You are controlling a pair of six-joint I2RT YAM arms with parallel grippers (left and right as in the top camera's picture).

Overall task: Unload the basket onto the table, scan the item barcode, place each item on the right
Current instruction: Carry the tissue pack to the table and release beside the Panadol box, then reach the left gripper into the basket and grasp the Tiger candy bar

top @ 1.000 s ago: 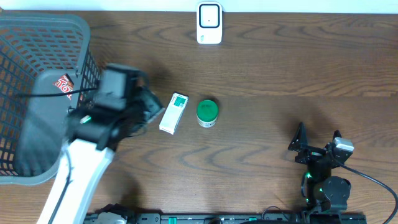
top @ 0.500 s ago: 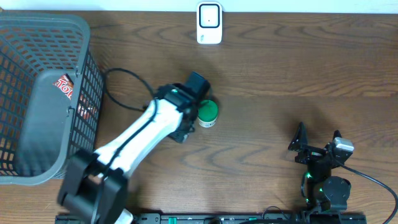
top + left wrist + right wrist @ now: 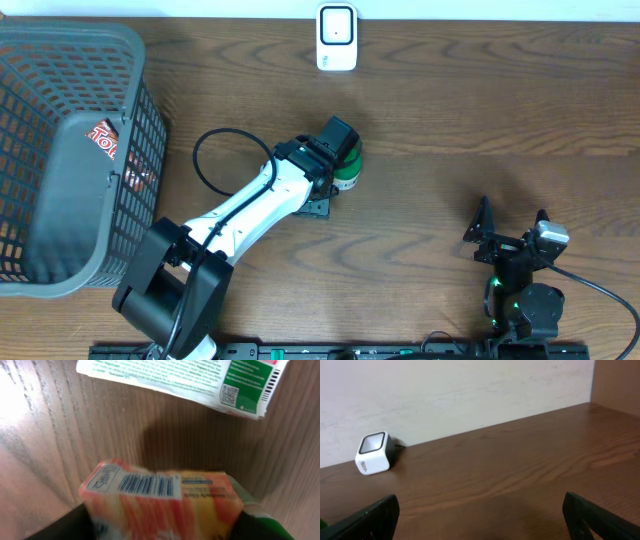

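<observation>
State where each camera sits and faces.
Overhead: above the table, looking straight down; both arms show.
Left wrist: on the left arm, facing down at an orange packet and white box; finger edges show.
Right wrist: low on the right arm, facing across to the wall; fingertips show.
Shared: overhead and right wrist both see the scanner.

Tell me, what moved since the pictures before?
The left arm swung right from the basket to above the white-green box and green jar, with an orange packet between its fingers. The scanner, basket and right arm stayed put.
</observation>
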